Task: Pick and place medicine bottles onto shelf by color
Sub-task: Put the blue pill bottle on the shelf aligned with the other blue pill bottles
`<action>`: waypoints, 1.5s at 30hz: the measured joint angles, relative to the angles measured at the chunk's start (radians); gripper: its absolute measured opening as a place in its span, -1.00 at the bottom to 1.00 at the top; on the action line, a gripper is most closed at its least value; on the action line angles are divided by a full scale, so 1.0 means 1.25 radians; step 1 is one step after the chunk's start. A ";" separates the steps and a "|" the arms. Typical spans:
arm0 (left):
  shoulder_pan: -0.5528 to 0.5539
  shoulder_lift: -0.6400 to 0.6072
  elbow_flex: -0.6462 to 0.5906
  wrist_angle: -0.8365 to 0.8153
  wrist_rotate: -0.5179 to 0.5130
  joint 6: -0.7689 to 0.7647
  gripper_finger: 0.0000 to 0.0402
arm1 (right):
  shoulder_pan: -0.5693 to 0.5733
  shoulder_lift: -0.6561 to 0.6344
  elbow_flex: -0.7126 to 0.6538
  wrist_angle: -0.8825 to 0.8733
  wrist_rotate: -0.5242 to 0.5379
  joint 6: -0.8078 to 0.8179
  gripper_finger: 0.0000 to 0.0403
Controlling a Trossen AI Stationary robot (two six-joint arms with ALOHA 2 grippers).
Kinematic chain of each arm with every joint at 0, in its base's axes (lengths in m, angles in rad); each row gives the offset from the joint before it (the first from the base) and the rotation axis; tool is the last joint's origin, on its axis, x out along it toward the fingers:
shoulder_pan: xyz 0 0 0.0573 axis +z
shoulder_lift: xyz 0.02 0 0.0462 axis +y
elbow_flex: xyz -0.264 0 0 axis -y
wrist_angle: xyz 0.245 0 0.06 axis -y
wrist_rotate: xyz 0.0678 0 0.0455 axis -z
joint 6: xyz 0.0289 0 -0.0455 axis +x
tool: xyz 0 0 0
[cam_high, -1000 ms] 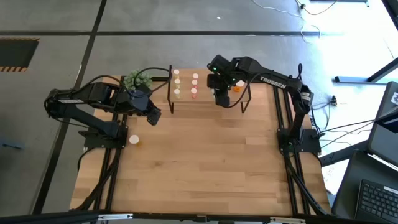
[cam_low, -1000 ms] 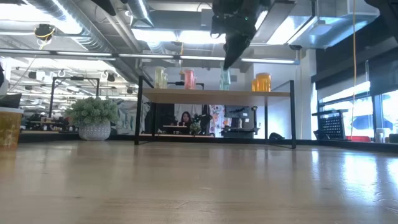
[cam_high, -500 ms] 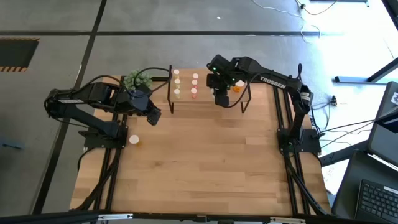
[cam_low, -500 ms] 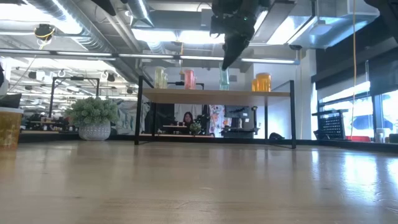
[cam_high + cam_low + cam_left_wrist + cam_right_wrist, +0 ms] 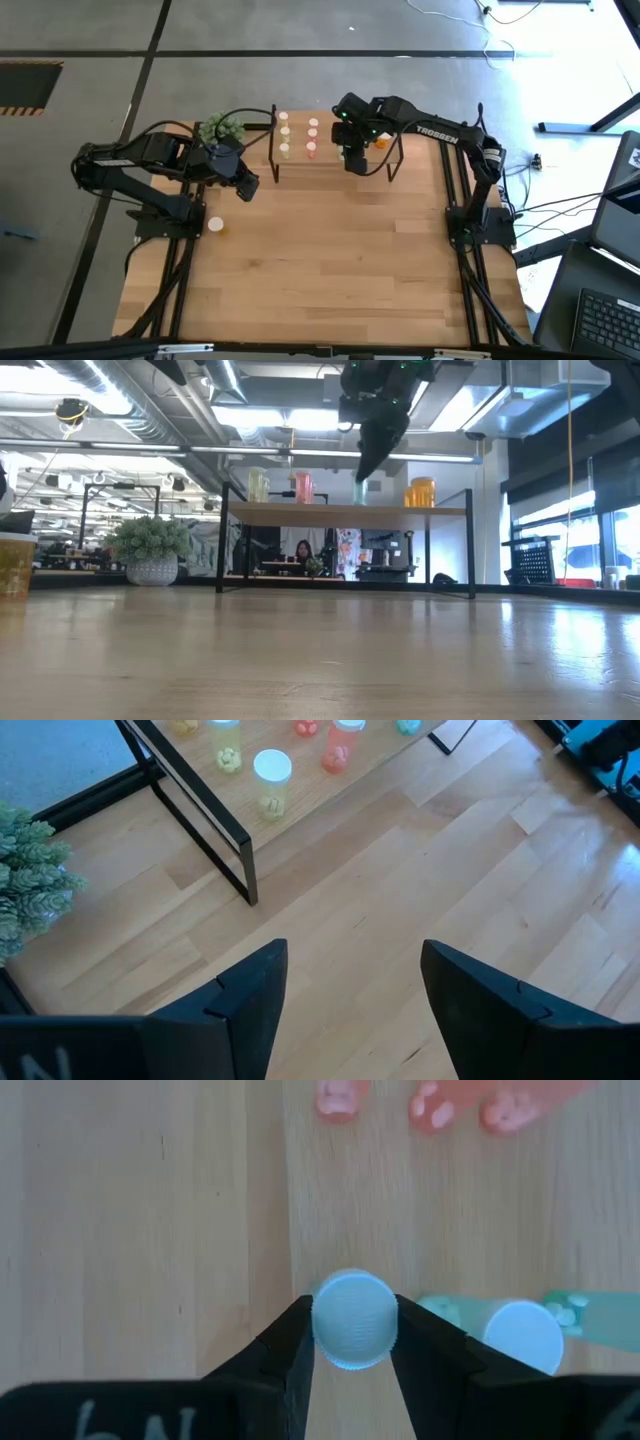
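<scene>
The right end effector (image 5: pixel 352 1342) hangs over the shelf (image 5: pixel 330 160), its two fingers pressed against opposite sides of a green medicine bottle's pale cap (image 5: pixel 353 1320). Gripping by the cap keeps the bottle upright and leaves its base free to meet the board. In the low view the bottle (image 5: pixel 359 492) sits at or just above the shelf top, directly under the fingers; whether it already rests there cannot be told. Just beside the end effector stands another green bottle (image 5: pixel 525 1332), which suggests the held one is being set next to its own colour. Beyond it stand the pink bottles (image 5: pixel 312 150), and further off the yellowish ones (image 5: pixel 284 130), each colour in its own row; orange bottles (image 5: pixel 421 492) stand on the other side. The left end effector (image 5: pixel 350 995) waits near the shelf's end, beside the green plant ball (image 5: pixel 221 128), fingers spread wide and empty. One more bottle (image 5: pixel 214 225) stands on the counter (image 5: pixel 330 260) near it, probably the left arm's next pickup.
</scene>
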 joint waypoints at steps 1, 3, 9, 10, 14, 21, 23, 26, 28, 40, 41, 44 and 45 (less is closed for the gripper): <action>0.000 0.000 0.000 0.000 0.000 0.000 0.13 | 0.000 0.000 0.000 0.002 0.000 0.000 -0.40; 0.000 0.000 0.000 0.000 0.000 0.000 0.13 | 0.000 0.000 0.002 0.000 0.001 0.000 -0.40; 0.000 0.000 0.000 0.000 0.000 -0.002 0.12 | 0.000 0.001 0.003 -0.006 0.001 0.000 -0.40; 0.000 0.000 0.000 0.000 0.000 -0.002 0.12 | 0.000 0.001 0.004 -0.009 0.001 0.001 -0.40; 0.000 0.000 0.000 0.000 0.000 -0.002 0.12 | 0.000 0.001 0.004 -0.010 0.002 0.001 -0.40; 0.000 0.000 0.000 0.000 0.000 -0.001 0.13 | 0.000 0.002 0.003 -0.010 0.002 0.002 -0.34; 0.000 0.000 0.000 0.000 0.000 -0.001 0.13 | 0.000 0.004 0.001 -0.017 0.003 0.002 -0.30; 0.000 0.000 0.000 0.000 0.000 -0.001 0.12 | 0.000 0.012 -0.005 -0.026 0.013 0.002 -0.22; 0.000 0.000 0.000 0.000 0.000 -0.001 0.12 | 0.000 0.006 -0.001 -0.021 0.036 0.002 -0.19; 0.000 0.000 0.000 0.000 0.000 -0.001 0.12 | 0.001 0.006 0.000 -0.016 0.045 0.002 -0.17; 0.000 0.000 0.000 0.000 0.000 -0.001 0.12 | 0.001 0.006 0.000 -0.017 0.045 0.002 -0.17; 0.000 0.000 0.000 0.000 0.000 0.000 0.12 | 0.001 0.006 0.000 -0.020 0.045 0.002 -0.17; 0.000 0.000 0.000 0.000 0.000 0.000 0.12 | 0.001 0.006 0.000 -0.020 0.045 0.002 -0.17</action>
